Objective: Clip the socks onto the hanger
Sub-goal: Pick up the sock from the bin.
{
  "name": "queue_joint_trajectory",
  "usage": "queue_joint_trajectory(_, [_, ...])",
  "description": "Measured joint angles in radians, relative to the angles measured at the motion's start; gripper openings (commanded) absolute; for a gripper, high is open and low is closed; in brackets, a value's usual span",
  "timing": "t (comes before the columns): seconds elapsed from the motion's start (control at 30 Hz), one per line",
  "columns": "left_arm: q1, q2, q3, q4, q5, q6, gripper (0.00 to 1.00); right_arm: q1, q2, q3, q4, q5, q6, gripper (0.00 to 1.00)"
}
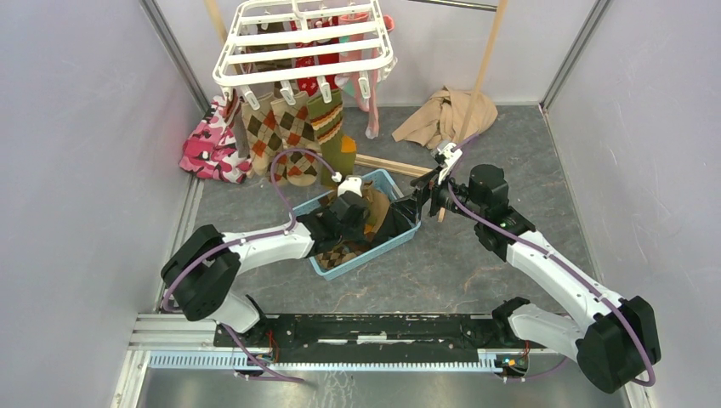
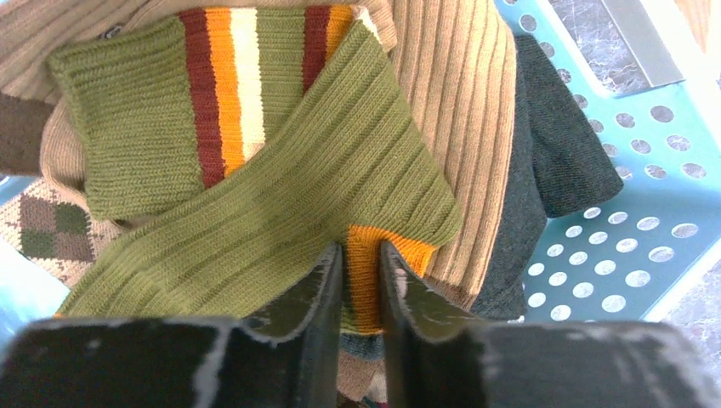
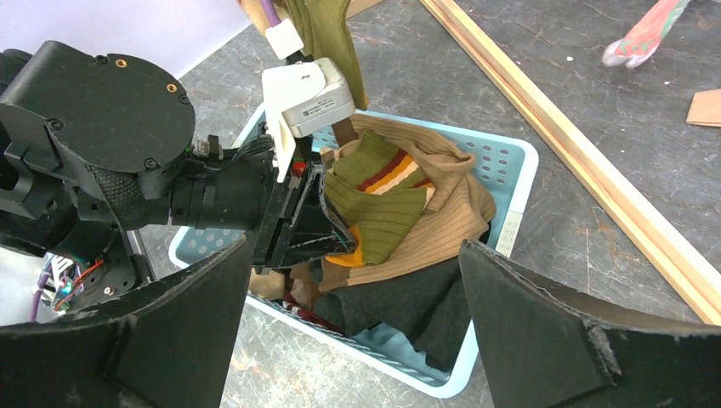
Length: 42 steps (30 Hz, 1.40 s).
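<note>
Sock, one olive, pinched by left end effector

White arm links, black joint housings, purple cables, white wrist camera box, scuffed black fingers

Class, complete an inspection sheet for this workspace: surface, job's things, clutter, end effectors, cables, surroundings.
Surface: grey marbled table.
Job's things: white hanger with argyle socks clipped on; olive sock in the blue basket.
Clutter: pink camouflage garment, beige cloth, wooden pole.
End effectors: left end effector shut on the olive sock's orange heel; right end effector open above the basket.
Cables: purple cable looping along each arm.
Surroundings: pale walls on three sides.
</note>
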Motion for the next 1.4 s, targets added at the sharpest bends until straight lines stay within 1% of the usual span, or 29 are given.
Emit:
queue_joint_trajectory(0.03, [0.0,0.004,0.003,-0.001,0.0,0.001,0.19,0.0,0.0,0.0,0.0,0.0,0.0,0.98])
queue_joint_trajectory(0.17, [0.0,0.005,0.031,-0.025,0.001,0.012,0.13,0.0,0.0,0.0,0.0,-0.001,-0.004,0.98])
queue_joint_trajectory(0.3, [0.0,-0.043,0.042,-0.062,0.014,0.044,0.12,0.0,0.002,0.0,0.0,-0.003,-0.007,0.98])
queue_joint_trajectory(0.4, [0.0,-0.134,0.042,-0.082,0.055,0.091,0.11,0.0,0.008,0.0,0.0,-0.004,-0.007,0.98])
queue_joint_trajectory(0.53, [0.0,-0.309,0.027,-0.098,0.095,0.182,0.08,0.0,0.024,0.0,0.005,-0.017,-0.003,0.98])
queue_joint_trajectory(0.67, [0.0,-0.465,0.004,-0.105,0.115,0.259,0.07,0.0,0.048,0.0,0.047,-0.041,0.05,0.98])
queue_joint_trajectory(0.8, [0.001,-0.56,-0.016,-0.1,0.142,0.304,0.06,0.0,0.082,-0.017,0.154,-0.059,0.203,0.98])
queue_joint_trajectory(0.97, [0.005,-0.597,-0.037,-0.096,0.185,0.36,0.06,0.001,0.154,-0.056,0.24,-0.026,0.537,0.98])
queue_joint_trajectory(1.03, [0.006,-0.597,-0.046,-0.095,0.212,0.38,0.06,0.006,0.18,-0.065,0.231,0.007,0.678,0.98])
queue_joint_trajectory(1.17, [0.006,-0.597,-0.058,-0.089,0.269,0.433,0.05,0.031,0.219,-0.062,0.178,0.066,0.858,0.98])
queue_joint_trajectory(1.3, [0.006,-0.597,-0.06,-0.074,0.34,0.49,0.05,0.074,0.28,-0.041,0.129,0.085,0.977,0.98])
queue_joint_trajectory(1.4, [0.006,-0.597,-0.06,-0.066,0.382,0.538,0.05,0.106,0.321,-0.019,0.103,0.091,1.023,0.98])
